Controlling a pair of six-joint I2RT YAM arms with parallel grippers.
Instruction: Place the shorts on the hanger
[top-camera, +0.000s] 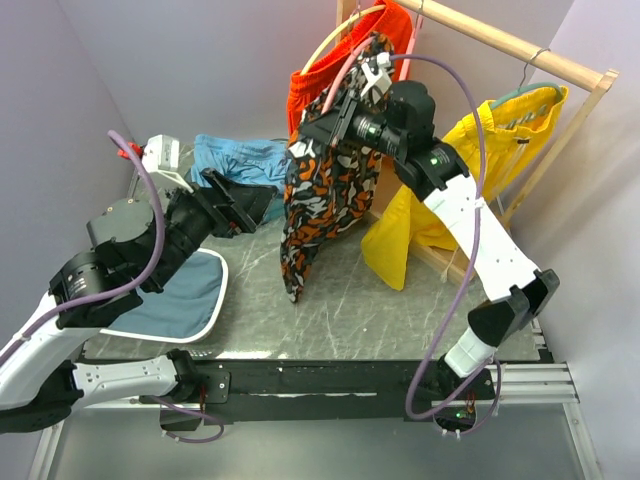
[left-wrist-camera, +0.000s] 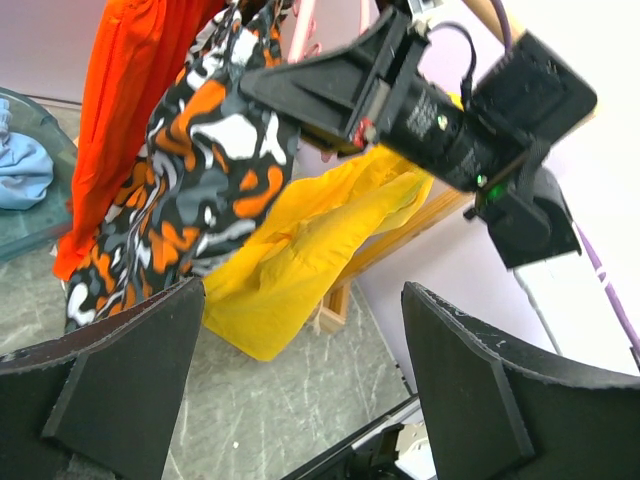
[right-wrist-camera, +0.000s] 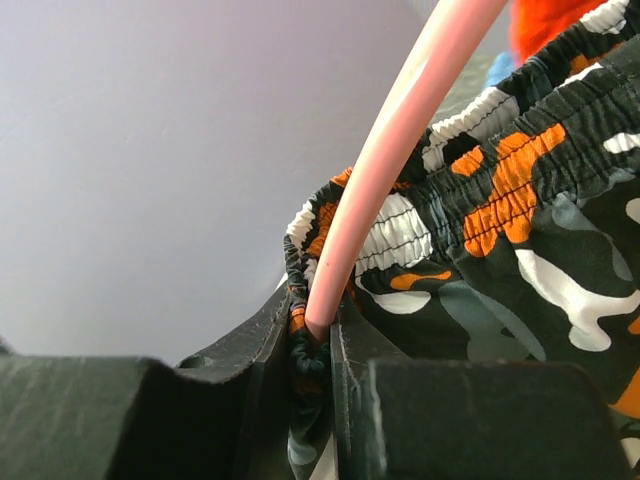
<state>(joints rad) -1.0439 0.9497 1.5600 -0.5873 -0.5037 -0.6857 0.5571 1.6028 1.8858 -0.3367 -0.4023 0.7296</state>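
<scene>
Grey marbled tabletop (top-camera: 380, 300) below, pale lilac walls all round, and the wooden rack (top-camera: 500, 45) running off toward 2 o'clock. Up at 12 o'clock my right gripper (right-wrist-camera: 330, 340) is nearly closed, and here's the close-up: the fingers pinch the camouflage shorts (top-camera: 320, 200) by the elastic waistband, with the end of the pink hanger (right-wrist-camera: 400, 150) caught in that same pinch. Everything below the waistband dangles in a long twisted tail toward the table.

That's the danger. The shorts hang from more than the corner I'm squeezing: the waistband runs on up to the upper part of the pink hanger, by its other arm. Open up here, I reckon, and the elastic slides off the pink tip and this side drops. Whether the hook is on the rail I cannot tell; if not, the hanger falls too.

Crowded neighbours as well: plain orange shorts (top-camera: 310, 85) touching at 11 o'clock, yellow shorts (top-camera: 430, 220) just beside at 3 o'clock. A careless pull could snag either, or drag a hanger along the rack.

My left gripper (top-camera: 255, 208) sits at 9 o'clock, jaws spread wide, holding nothing, well apart from the waistband, so there's no second grip to spread it.

Containers: a white-rimmed tray (top-camera: 215, 300) at 8 o'clock, half under my left arm, and I see nothing lying on the part that shows. A crumpled blue cloth (top-camera: 235, 160) lies at 10 o'clock; my left wrist view suggests a dark rounded dish beneath it, though I can't be sure.
</scene>
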